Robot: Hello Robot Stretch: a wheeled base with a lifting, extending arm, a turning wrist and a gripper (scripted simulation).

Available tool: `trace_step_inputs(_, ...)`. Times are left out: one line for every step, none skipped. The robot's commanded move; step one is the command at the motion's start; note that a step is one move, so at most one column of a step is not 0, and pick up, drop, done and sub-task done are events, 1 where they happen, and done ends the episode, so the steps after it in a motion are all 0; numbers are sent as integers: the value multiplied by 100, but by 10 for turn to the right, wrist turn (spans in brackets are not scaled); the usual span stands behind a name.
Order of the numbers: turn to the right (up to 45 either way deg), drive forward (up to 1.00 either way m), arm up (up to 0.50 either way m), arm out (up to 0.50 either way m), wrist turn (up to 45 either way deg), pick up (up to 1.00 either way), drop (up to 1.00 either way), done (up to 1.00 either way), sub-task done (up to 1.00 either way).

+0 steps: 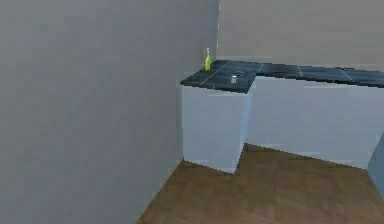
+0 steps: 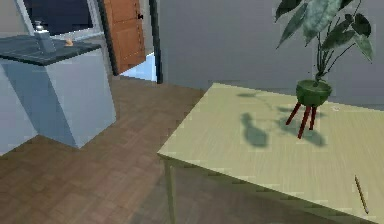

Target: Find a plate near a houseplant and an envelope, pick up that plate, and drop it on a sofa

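Yellow table (image 2: 230, 140), near: thin stick (image 2: 359, 193) at its edge; houseplant (image 2: 313, 90) farther back, marking where the plate is to be sought. A slow turn toward it is advised. Gripper state cannot be told

Of the robot's own body nothing can be told; its colours, shapes, cables, screws and markings are undeterminable.

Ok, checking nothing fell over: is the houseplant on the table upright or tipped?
Upright: the houseplant stands on its red legs on the table, green pot level, leaves rising above.
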Motion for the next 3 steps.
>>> trace_step_inputs(450, 0, 0, 0, 0, 0, 0, 0, 0)
trace_step_inputs(0, 100, 0, 0, 0, 0, 0, 0, 0)
trace_step_inputs(90, 0, 0, 0, 0, 0, 0, 0, 0)
